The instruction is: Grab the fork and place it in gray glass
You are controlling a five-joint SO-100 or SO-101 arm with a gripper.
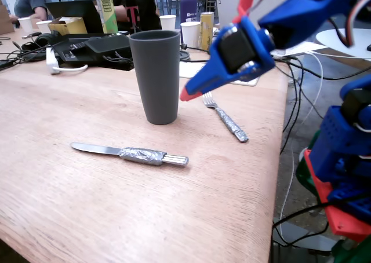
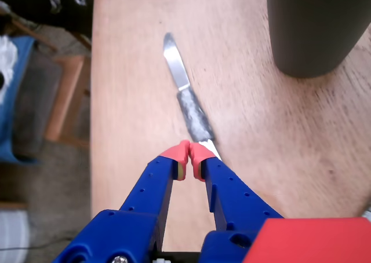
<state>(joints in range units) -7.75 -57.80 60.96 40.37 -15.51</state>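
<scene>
The fork (image 1: pixel 228 123) lies flat on the wooden table just right of the gray glass (image 1: pixel 155 76), tines toward the back and taped handle toward the front right. The tall dark-gray glass stands upright; its base also shows at the top right of the wrist view (image 2: pixel 313 31). My blue gripper with red fingertips (image 1: pixel 184 95) hovers above the table between the glass and the fork's tines. In the wrist view my gripper (image 2: pixel 188 154) is shut with its tips touching and holds nothing. Only the tip of the fork's handle shows at the right edge of the wrist view.
A tape-wrapped knife (image 1: pixel 130 153) lies in front of the glass and shows ahead of the fingertips in the wrist view (image 2: pixel 188 101). White paper cups (image 1: pixel 189 35), cans, a purple bottle, a laptop and cables crowd the back. The table's right edge (image 1: pixel 277 176) is close to the fork.
</scene>
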